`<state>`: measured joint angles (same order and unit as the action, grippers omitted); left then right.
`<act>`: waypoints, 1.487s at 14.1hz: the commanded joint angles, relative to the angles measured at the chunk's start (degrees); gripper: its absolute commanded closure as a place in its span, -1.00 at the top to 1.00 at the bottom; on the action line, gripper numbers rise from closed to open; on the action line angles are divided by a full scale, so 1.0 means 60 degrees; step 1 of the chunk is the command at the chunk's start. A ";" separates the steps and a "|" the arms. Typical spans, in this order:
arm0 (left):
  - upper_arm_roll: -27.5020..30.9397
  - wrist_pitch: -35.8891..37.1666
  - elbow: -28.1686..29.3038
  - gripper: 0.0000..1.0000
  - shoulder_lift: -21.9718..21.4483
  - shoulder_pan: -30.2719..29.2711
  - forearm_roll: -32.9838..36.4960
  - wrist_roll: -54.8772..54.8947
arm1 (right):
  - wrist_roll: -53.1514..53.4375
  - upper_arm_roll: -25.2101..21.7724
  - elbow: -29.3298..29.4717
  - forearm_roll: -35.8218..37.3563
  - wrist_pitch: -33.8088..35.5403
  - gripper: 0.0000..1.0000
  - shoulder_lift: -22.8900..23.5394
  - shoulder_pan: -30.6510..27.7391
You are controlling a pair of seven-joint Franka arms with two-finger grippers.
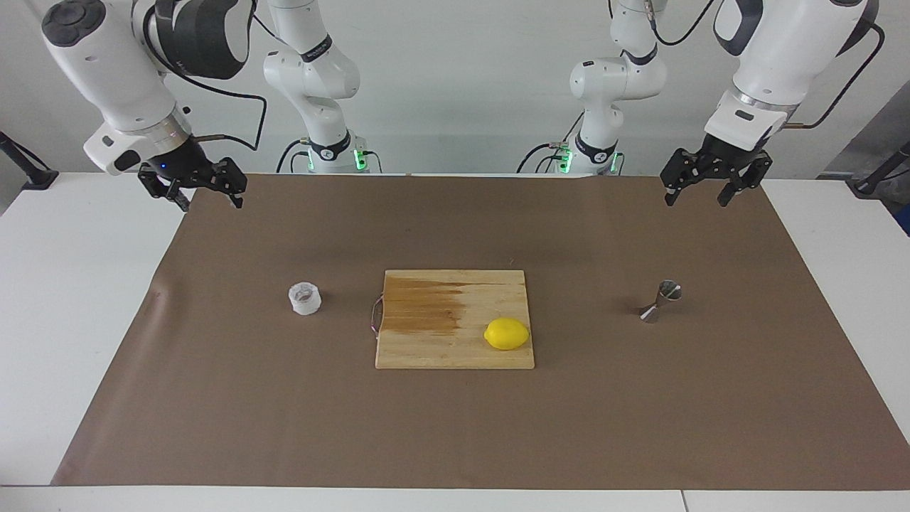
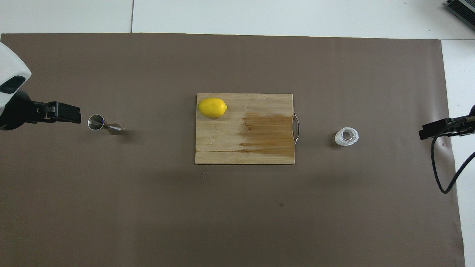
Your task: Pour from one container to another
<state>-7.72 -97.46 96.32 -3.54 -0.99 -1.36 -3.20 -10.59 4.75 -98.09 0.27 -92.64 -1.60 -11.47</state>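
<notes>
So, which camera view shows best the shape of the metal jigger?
The facing view: there the jigger stands in side profile, two cones joined at a narrow waist. The overhead view shows the jigger slanted, mostly its round open mouth, so the waist is harder to read.

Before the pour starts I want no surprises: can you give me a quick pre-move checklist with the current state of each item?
1. Plastic cup upright on the mat: ok.
2. Jigger standing, not tipped: ok.
3. Left gripper open and empty, raised over the mat's edge: ok.
4. Right gripper open and empty: ok.
5. Liquid in the cup: cannot tell.
6. Lemon resting on the cutting board, apart from both containers: ok.
</notes>
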 commanded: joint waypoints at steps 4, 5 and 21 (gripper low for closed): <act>0.0070 -0.0340 0.0953 1.00 0.0251 -0.0814 -0.1425 0.0021 | -0.0095 0.0058 -0.0028 0.0072 0.0015 1.00 -0.0056 -0.0066; 0.0085 0.0067 0.0881 1.00 0.0687 -0.1019 -0.1834 0.0006 | -0.0095 0.0058 -0.0028 0.0072 0.0015 1.00 -0.0056 -0.0066; 0.0055 0.3295 -0.0700 1.00 0.4177 -0.3115 -0.6715 -0.5661 | -0.0095 0.0058 -0.0043 0.0072 0.0015 1.00 -0.0056 -0.0066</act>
<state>-6.77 -78.42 96.69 18.07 -18.34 -39.72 -32.89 -10.59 4.75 -98.09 0.27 -92.64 -1.60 -11.47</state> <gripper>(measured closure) 0.000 0.000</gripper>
